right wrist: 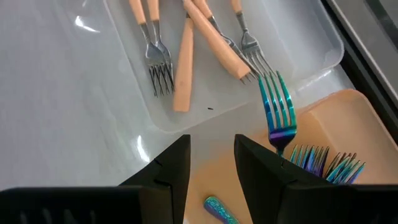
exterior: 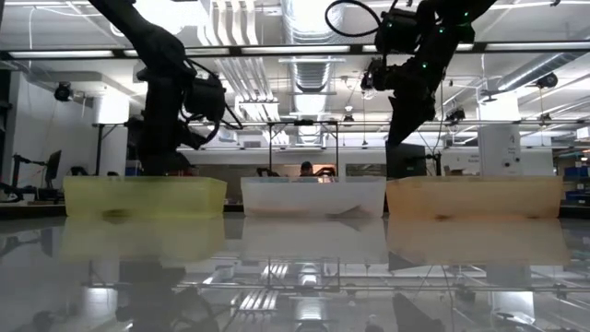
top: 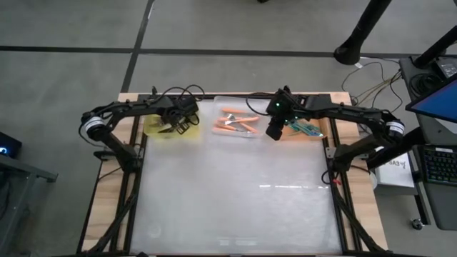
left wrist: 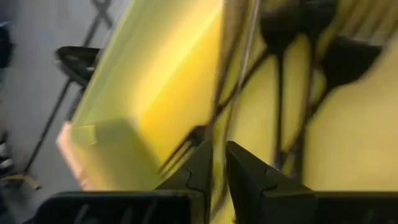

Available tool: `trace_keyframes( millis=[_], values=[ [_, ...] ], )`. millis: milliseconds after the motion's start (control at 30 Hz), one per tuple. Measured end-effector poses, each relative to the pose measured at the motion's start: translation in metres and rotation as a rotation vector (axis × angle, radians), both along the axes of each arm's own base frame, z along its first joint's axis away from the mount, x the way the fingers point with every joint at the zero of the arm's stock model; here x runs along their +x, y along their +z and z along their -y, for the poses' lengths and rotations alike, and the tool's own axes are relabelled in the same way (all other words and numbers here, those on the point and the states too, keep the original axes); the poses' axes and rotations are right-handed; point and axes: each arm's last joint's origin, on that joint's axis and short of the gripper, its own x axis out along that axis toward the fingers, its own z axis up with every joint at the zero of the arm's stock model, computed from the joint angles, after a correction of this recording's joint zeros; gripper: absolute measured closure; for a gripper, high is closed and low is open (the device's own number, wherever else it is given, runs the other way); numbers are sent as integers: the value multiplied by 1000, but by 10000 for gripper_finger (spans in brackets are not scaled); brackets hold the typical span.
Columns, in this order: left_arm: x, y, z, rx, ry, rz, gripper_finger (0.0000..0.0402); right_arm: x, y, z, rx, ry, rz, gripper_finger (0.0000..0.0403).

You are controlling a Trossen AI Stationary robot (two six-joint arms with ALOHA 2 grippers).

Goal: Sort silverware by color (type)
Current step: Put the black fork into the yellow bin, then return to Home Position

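— Right gripper (right wrist: 212, 163) hangs with jaws apart at the orange tray's (right wrist: 348, 121) edge; iridescent teal forks (right wrist: 323, 163) lie inside, orange-handled forks (right wrist: 186, 56) in the clear tray (right wrist: 311, 31).

— Left gripper's (left wrist: 217, 163) jaws stand narrowly apart over black forks (left wrist: 280, 68) in the yellow bin (left wrist: 155, 74); I would lift straight.

Black forks (left wrist: 280, 81) in yellow bin (left wrist: 155, 81) blurred, count unclear; orange forks (right wrist: 186, 56) cut off at pic edge.

Grey floor (top: 214, 25) with dark seam lines around the counter (top: 235, 207), which has a glossy reflective top and wood edges; keyboard (top: 437, 164) and blue screen (top: 437, 100) at one side; loose cables (top: 378, 71) on floor; ceiling strip lights (exterior: 230, 48) and ducts (exterior: 304, 18) overhead; a person (exterior: 306, 171) far behind.
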Motion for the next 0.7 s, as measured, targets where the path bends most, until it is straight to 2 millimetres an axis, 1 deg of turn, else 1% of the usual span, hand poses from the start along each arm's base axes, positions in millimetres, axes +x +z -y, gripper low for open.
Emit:
trace_keyframes(
  millis=[67,200,333,500,600,700],
  values=[
    [0,3,2,-16,-5,25,368,-3,5,-2,-3,-6,14,287],
    [-3,12,4,15,-3,42,353,-14,17,-7,-7,-16,37,287],
    [-5,23,9,47,-7,87,344,-27,35,-14,-30,-27,102,287],
    [-2,43,24,96,-45,207,340,-47,56,-24,-88,-12,200,287],
    [2,58,39,121,-97,318,340,-61,55,-31,-98,-16,230,287],
    [6,75,60,157,-170,443,340,-74,44,-38,-99,-34,264,287]
  ],
)
